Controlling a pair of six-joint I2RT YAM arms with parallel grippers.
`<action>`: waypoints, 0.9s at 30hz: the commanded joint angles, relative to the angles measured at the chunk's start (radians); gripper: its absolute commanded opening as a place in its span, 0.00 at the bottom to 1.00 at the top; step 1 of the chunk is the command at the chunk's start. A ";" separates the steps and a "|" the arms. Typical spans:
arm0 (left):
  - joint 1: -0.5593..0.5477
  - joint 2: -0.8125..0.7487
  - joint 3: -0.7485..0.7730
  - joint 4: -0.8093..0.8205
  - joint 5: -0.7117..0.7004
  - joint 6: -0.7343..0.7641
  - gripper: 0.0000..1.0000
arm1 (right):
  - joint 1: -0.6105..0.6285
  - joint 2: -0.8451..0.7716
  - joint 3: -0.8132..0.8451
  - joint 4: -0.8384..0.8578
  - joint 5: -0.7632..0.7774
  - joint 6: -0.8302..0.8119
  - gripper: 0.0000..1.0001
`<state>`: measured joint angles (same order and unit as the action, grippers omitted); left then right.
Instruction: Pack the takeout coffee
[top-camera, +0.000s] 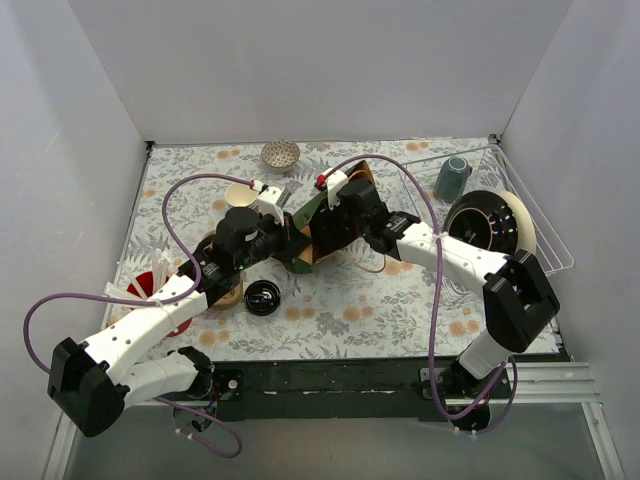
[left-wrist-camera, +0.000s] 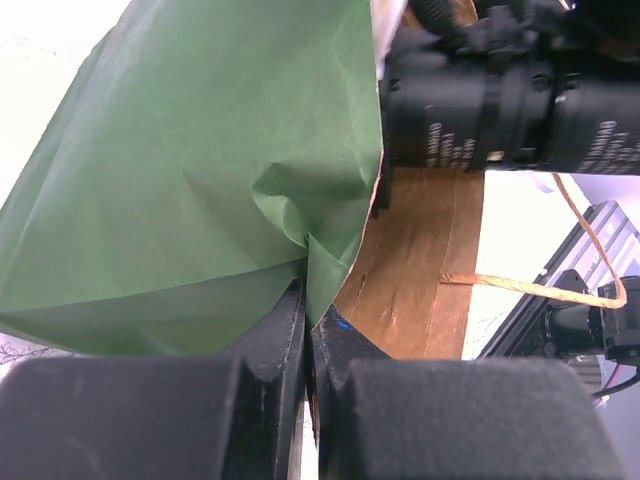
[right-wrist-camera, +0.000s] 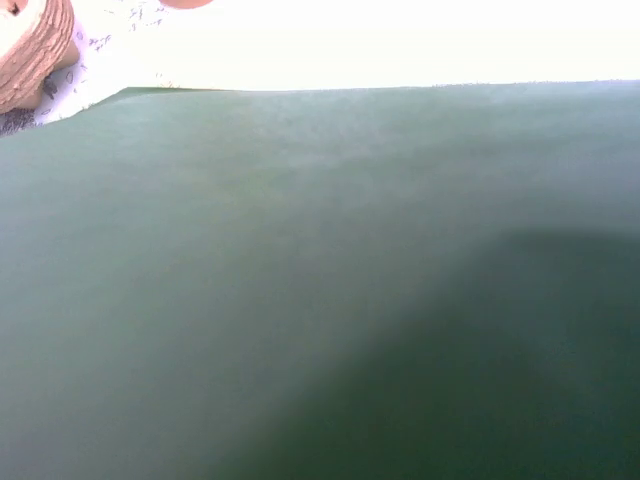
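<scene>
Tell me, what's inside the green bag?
The green paper bag shows its brown paper lining and a tan string handle. The right arm's gripper end pokes into the opening. Whether the coffee cup is in there can't be seen; the arm and bag walls cover it.

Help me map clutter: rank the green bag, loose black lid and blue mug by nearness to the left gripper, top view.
1. Green bag, pinched in the left gripper.
2. Loose black lid, just toward the bases.
3. Blue mug, far right rear.

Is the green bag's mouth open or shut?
Open: the left gripper pinches the bag's edge, and the brown interior shows beside it.
</scene>
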<state>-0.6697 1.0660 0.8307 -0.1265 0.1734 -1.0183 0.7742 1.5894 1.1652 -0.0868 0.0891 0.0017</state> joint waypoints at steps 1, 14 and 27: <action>-0.004 -0.031 -0.015 0.011 0.018 -0.016 0.00 | -0.004 0.040 0.033 -0.011 -0.045 0.017 0.77; -0.004 -0.037 -0.016 0.007 0.003 -0.008 0.00 | -0.021 0.069 0.025 -0.051 -0.120 -0.021 0.34; -0.004 -0.104 -0.082 -0.041 -0.009 0.144 0.00 | -0.029 -0.014 0.059 -0.073 -0.173 -0.080 0.01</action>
<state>-0.6693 1.0298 0.8062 -0.1352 0.1421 -0.9710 0.7528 1.6356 1.2076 -0.1207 -0.0288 -0.0563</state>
